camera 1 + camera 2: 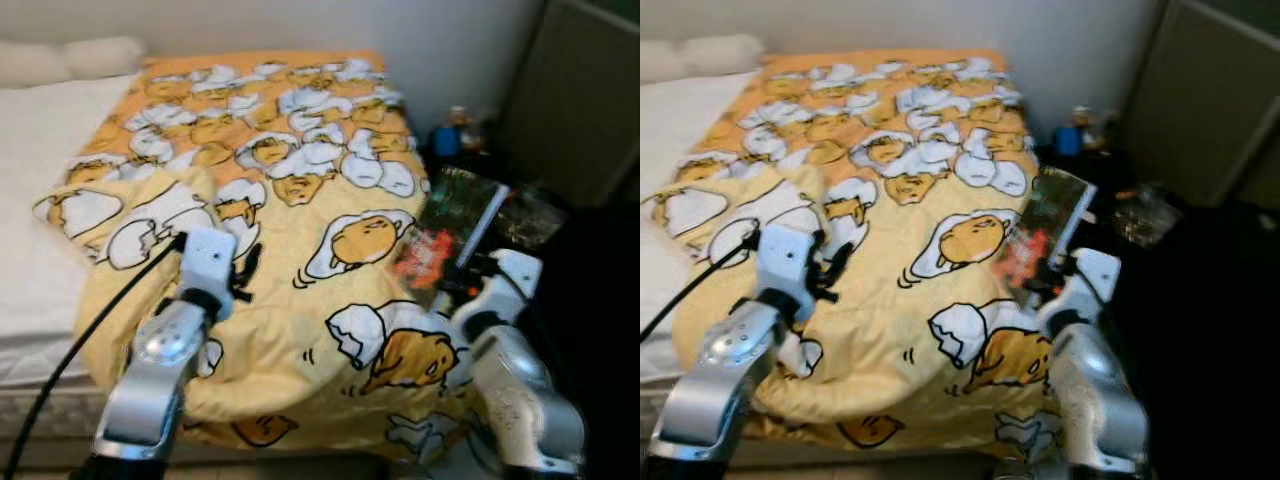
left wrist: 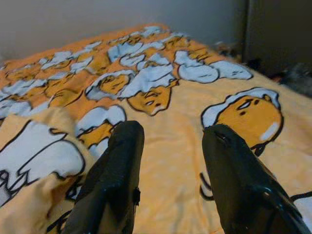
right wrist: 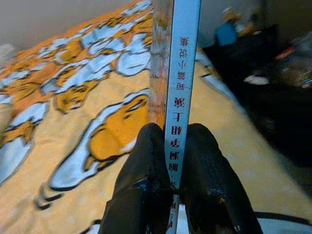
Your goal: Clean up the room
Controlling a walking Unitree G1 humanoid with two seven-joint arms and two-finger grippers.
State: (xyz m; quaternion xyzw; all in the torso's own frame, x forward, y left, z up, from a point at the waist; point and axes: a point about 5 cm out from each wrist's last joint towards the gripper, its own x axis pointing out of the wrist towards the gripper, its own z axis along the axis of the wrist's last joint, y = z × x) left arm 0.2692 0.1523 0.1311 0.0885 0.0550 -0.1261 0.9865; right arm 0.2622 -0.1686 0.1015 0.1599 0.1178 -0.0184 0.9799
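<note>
Head view, bed: You are looking down on a bed [image 1: 40, 140] that is lying under a yellow-and-orange cartoon-egg blanket [image 1: 300, 200], rumpled at its near-left corner.
Head view, book: The right gripper [image 1: 470, 278] is holding a thin book [image 1: 450, 235] by its lower end, over the blanket's right edge beside the dark floor [image 1: 590, 300].
Head view, clutter: A blue container [image 1: 447, 140] and other small items are sitting near the wall, past the bed's far corner.
Left wrist view: The left gripper [image 2: 170, 161] is hovering with its fingers [image 2: 117, 165] spread apart over the blanket, gripping nothing.
Right wrist view: The right gripper's fingers [image 3: 146, 165] are pinching the book's silver spine [image 3: 181, 78], which is standing upright between them.
Handling: The book is looking light and stiff, with a glossy cover that may slip; you are best keeping hold near the spine, where it bends least.
Blanket: It is looking soft and limp, best gathered at a corner or edge.
</note>
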